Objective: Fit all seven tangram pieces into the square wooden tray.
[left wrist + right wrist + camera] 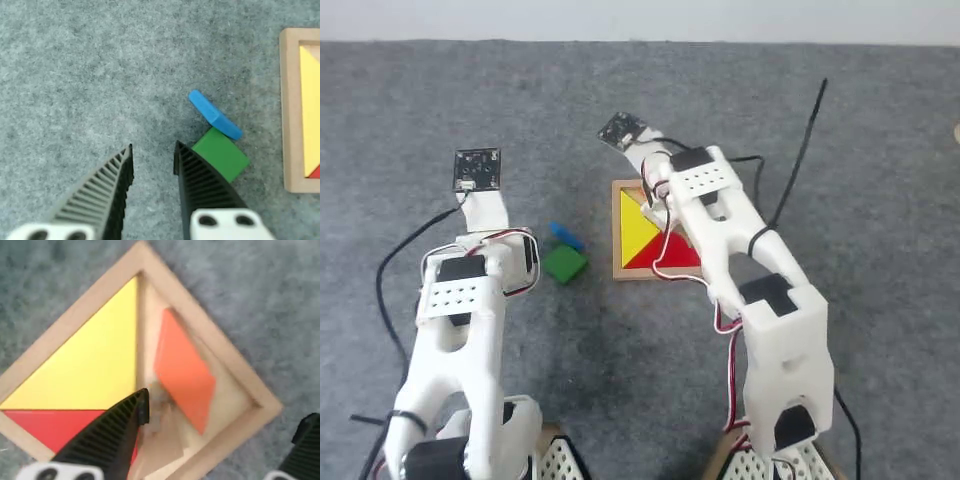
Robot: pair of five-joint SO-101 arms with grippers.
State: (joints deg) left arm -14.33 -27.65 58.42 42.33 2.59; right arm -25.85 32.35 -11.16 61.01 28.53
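The square wooden tray lies mid-table with a yellow triangle and a red triangle in it. My right gripper hovers over the tray, open wide and holding nothing. Just beyond one fingertip an orange parallelogram lies in the tray's bare part, beside the yellow triangle and red triangle. A green square and a blue piece leaning on it rest on the mat left of the tray. My left gripper is open, just beside the green square.
Grey felt mat covers the table. In the high view the green square and blue piece lie between the two arms. Black cables trail beside both arms. The right arm covers the tray's right half.
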